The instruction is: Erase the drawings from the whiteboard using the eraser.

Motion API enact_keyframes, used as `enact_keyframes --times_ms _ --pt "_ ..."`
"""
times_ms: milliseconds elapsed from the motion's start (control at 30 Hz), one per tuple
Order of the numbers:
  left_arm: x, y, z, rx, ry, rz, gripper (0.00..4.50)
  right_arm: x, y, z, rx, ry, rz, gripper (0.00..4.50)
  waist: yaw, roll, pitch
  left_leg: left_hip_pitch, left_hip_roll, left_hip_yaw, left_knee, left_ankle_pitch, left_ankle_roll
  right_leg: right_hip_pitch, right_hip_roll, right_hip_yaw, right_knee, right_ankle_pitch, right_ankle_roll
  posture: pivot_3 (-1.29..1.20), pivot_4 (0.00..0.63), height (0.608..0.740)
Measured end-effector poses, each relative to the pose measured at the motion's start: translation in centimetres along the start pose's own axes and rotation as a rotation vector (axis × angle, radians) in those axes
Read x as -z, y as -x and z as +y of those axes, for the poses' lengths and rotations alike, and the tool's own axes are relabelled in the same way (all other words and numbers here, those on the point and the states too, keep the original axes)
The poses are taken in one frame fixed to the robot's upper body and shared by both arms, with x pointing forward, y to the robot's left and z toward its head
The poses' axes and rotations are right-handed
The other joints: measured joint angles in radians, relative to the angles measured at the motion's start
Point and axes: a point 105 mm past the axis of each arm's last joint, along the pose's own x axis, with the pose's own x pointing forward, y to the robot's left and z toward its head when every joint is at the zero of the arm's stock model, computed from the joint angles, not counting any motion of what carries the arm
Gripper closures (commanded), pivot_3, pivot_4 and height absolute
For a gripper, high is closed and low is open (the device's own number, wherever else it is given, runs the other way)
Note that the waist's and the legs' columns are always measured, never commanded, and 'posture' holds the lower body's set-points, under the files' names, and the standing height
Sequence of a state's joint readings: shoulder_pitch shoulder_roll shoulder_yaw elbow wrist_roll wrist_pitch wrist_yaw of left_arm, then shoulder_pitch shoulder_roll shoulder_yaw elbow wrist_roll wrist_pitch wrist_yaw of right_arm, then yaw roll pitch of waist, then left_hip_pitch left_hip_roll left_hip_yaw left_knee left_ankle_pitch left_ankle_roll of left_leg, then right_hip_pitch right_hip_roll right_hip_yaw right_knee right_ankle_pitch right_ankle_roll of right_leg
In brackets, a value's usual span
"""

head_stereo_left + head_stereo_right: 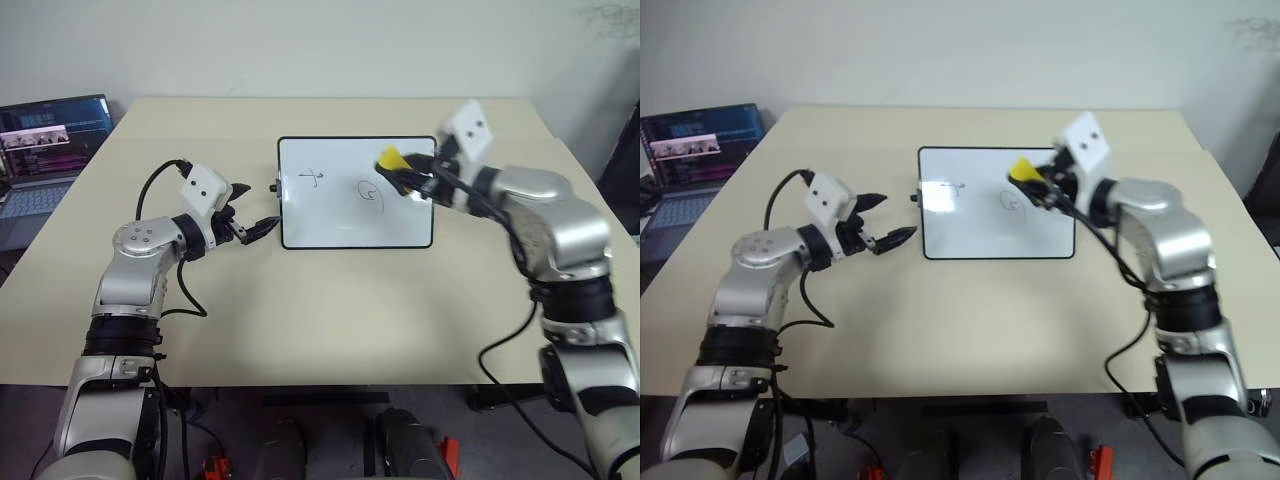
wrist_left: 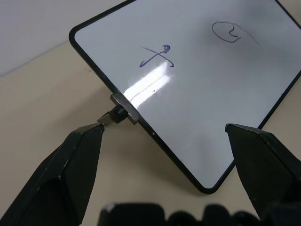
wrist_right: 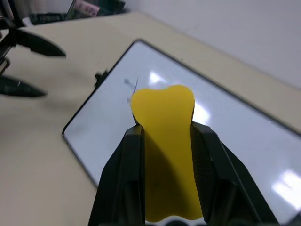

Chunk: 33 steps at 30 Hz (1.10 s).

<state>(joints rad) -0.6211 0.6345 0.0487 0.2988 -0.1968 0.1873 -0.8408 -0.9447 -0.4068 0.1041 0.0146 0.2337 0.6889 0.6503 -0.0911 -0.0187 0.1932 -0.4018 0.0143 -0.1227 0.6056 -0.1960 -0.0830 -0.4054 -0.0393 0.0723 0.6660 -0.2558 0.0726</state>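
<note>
Hovering over the board's right half, the eraser lies nearest the looped drawing.

Near the beige table's left side, the left gripper (image 1: 243,226) of two black fingers stands spread wide and empty, aimed at the left edge of the glossy white, black-framed whiteboard (image 1: 340,222), just beside its small black side knob (image 2: 116,113). On the board, the dark cross-like squiggle (image 1: 316,178) sits left of centre and the rounded loop drawing (image 1: 371,193) right of centre. The right gripper (image 1: 404,180) is clamped on the small yellow-topped eraser (image 1: 391,160), poised over the board's upper right part, just right of the loop; the cross lies farther leftward, so the right arm is likely to wipe leftward.
</note>
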Motion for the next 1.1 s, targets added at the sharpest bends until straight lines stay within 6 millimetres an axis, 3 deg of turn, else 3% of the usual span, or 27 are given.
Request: enact_keyframes --times_ms 100,167,300,433,733,1100 --pt "-0.1 -0.1 -0.1 0.000 -0.006 -0.004 0.00 -2.0 -2.8 1.6 -0.019 0.075 -0.057 3.50 0.003 0.000 0.000 0.000 0.000 -0.001 0.000 0.000 0.000 0.000 0.000 -0.001 0.000 0.001 -0.001 0.00 0.150 0.740" --pt "-0.2 -0.1 -0.1 0.000 -0.008 -0.006 0.00 -2.1 -5.3 2.6 -0.023 0.142 -0.045 3.50 0.003 0.000 0.000 0.000 0.000 0.000 0.000 0.000 0.000 0.000 0.000 -0.001 0.000 0.001 -0.001 0.00 0.150 0.740" --pt "-0.3 -0.3 -0.3 0.001 -0.008 -0.015 0.00 -0.8 -8.4 3.8 -0.031 0.228 0.001 3.50 0.008 0.000 0.000 -0.001 0.000 -0.002 -0.001 0.000 0.000 0.000 0.000 -0.002 -0.001 0.001 -0.001 0.00 0.150 0.740" --pt "-0.4 -0.6 -0.4 -0.007 -0.020 -0.023 0.00 0.0 -10.1 4.1 -0.033 0.299 0.036 3.50 0.007 0.000 0.000 -0.001 0.000 -0.002 -0.002 0.000 0.000 0.000 0.000 -0.002 -0.001 0.001 -0.002 0.00 0.150 0.740" --pt "0.3 -0.6 -1.6 0.009 -0.009 -0.022 0.00 1.0 -11.5 2.2 0.035 0.340 0.116 3.51 0.003 0.000 0.000 0.000 0.000 -0.002 -0.007 0.000 0.000 -0.002 0.000 -0.002 -0.001 0.000 -0.002 0.00 0.150 0.740" --pt "0.5 0.2 -1.8 -0.005 -0.022 -0.008 0.00 1.8 -12.8 3.0 0.103 0.332 0.154 3.51 0.000 0.000 0.000 0.000 0.000 -0.002 -0.010 0.000 0.000 -0.003 0.000 -0.002 -0.001 0.000 -0.003 0.00 0.150 0.740"
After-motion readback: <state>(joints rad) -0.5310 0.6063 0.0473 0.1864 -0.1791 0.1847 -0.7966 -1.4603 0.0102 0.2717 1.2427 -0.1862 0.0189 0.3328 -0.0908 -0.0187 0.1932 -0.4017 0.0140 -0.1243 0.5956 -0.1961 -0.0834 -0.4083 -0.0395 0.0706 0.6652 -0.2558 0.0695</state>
